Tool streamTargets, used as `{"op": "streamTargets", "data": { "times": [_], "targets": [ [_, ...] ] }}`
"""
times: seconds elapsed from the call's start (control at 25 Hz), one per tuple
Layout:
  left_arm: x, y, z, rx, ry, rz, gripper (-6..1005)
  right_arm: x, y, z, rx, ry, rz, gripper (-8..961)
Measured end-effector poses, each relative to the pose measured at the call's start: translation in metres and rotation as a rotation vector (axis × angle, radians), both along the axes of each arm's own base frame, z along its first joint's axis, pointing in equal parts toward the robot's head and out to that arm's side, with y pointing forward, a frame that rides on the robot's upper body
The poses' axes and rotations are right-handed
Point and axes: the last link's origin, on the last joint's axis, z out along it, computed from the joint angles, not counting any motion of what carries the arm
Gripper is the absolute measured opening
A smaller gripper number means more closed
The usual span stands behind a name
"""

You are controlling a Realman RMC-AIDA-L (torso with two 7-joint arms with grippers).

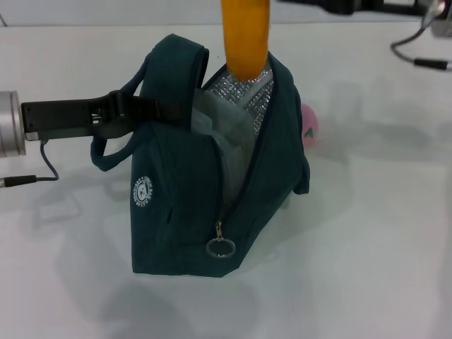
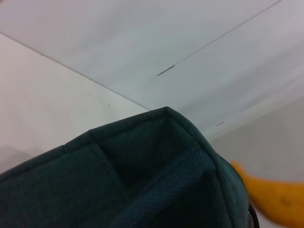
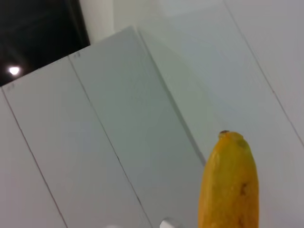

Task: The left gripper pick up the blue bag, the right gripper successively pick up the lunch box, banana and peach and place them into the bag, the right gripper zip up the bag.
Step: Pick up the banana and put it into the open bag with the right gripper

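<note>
The blue bag (image 1: 191,205) stands on the white table with its top gaping, silver lining showing. My left gripper (image 1: 173,113) reaches in from the left and is shut on the bag's left rim by the handle; the left wrist view shows the bag's fabric (image 2: 142,190) and part of the banana. The banana (image 1: 245,35) hangs upright above the opening with its lower end at the bag's mouth, held from the right by my right gripper, which is past the top edge of the head view. The right wrist view shows the banana (image 3: 230,185) close up. A pale clear shape inside the bag is the lunch box (image 1: 219,131). The peach (image 1: 309,127) lies behind the bag's right side.
The ring zipper pull (image 1: 220,247) hangs at the bag's near end, zip open. A cable (image 1: 32,176) trails from the left arm across the table. Another cable (image 1: 420,60) and dark gear (image 1: 353,6) at the far right edge are part of my raised right arm.
</note>
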Motion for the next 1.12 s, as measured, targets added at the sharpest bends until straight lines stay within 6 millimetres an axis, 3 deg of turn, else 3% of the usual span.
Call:
{"op": "streamTargets", "data": {
  "times": [0.28, 0.68, 1.12],
  "targets": [
    [0.000, 0.001, 0.000, 0.006, 0.003, 0.002, 35, 0.009, -0.011, -0.022, -0.108, 0.000, -0.009, 535],
    [-0.002, 0.000, 0.000, 0.009, 0.003, 0.010, 35, 0.034, -0.021, -0.034, -0.179, -0.004, -0.088, 553],
    [-0.003, 0.000, -0.001, 0.010, 0.003, 0.012, 36, 0.040, -0.029, -0.048, -0.195, -0.051, -0.069, 573]
  ]
}}
